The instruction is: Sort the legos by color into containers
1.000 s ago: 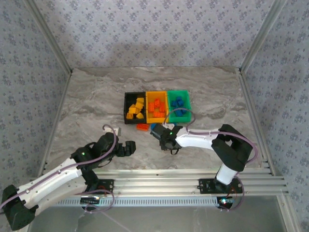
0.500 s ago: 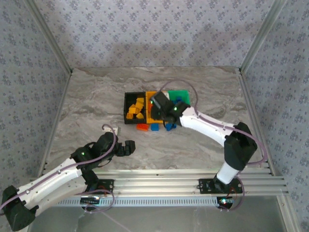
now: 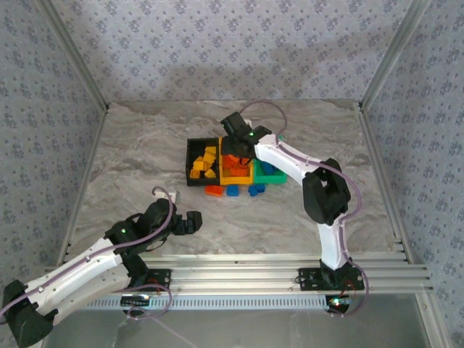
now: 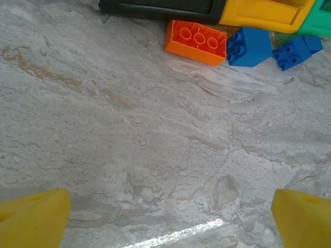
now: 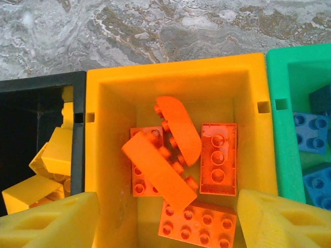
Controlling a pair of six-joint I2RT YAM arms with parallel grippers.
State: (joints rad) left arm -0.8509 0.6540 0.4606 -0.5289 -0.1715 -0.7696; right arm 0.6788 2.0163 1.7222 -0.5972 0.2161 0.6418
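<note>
Marble-patterned tabletop (image 3: pixel 130 167) enclosed by patterned-wallpaper walls, with three joined open-top plastic bins at centre: black bin (image 3: pixel 189 163) left, yellow-orange bin (image 5: pixel 176 64) middle, green bin (image 5: pixel 282 77) right. Just near of the bins, an orange-red rectangular plastic brick (image 4: pixel 195 41), a larger blue plastic brick (image 4: pixel 250 46) and a smaller blue plastic brick (image 4: pixel 295 51) lie unsorted. Expect each to be light, rigid and smooth-walled. Pinch across the flat long sides, and note that the orange-red one lies close to the bin wall. Your right gripper (image 5: pixel 168 222) hangs wrist-down over the yellow-orange bin, arm stretched far, fingers spread wide and empty. Your left gripper (image 4: pixel 170 217) lies low at near left, aimed at the loose bricks, likewise wide and empty.
</note>
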